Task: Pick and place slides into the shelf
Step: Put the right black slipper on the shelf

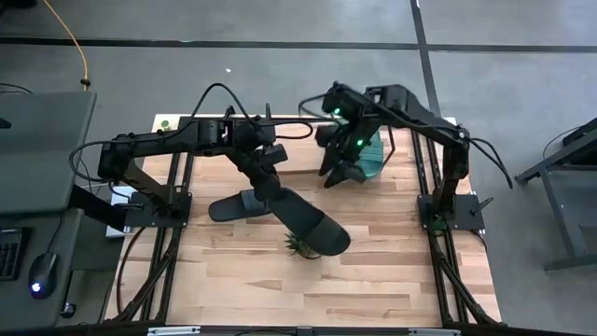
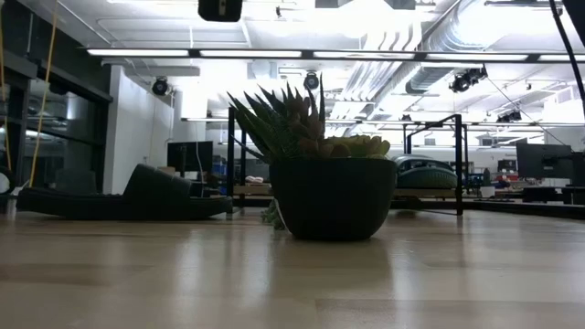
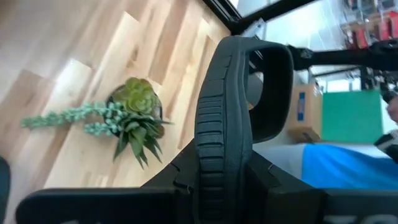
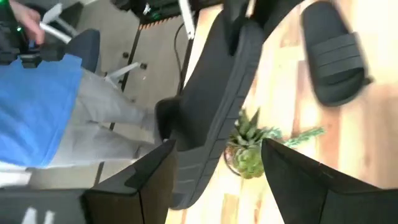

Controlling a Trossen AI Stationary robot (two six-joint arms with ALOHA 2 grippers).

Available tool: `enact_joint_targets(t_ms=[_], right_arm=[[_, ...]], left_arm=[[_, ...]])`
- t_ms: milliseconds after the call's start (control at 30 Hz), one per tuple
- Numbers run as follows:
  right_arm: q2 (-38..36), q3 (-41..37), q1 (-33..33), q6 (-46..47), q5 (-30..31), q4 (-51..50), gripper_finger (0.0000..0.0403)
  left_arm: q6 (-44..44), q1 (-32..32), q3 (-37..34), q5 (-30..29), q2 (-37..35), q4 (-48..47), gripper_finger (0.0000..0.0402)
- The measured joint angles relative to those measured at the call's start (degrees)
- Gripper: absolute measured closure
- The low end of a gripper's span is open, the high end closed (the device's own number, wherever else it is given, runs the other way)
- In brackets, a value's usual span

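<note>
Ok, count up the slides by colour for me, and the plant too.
Black slides: 2, one lying on the table, one held by the left gripper
Teal slides: 1 showing, partly hidden
Potted plant: 1
Total: 4

I can read no text, label or number anywhere (my wrist views show only unmarked surfaces).

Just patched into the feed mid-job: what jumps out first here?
The left hand holds a black slide lifted above the small potted plant at mid-table. A second black slide lies flat on the table beside it, and the right hand hovers by a teal slide at the far edge.
</note>
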Motion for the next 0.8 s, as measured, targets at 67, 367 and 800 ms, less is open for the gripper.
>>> enact_joint_targets(t_ms=[67, 367, 800], right_arm=[[-1.2, 0.0, -1.6, -0.1, 1.8, -0.1, 0.0178], [-5.2, 0.0, -8.8, -0.2, 4.6, 1.6, 0.0178], [-7.3, 0.0, -17.4, -4.7, 2.3, -0.6, 0.0178]], left_arm=[[-0.7, 0.0, -0.1, -1.9, -0.7, -0.1, 0.0348], [-4.3, 0.0, 0.0, -12.3, -3.7, 0.4, 0.0348], [-8.7, 0.0, -0.2, -24.3, -4.7, 0.5, 0.0348]])
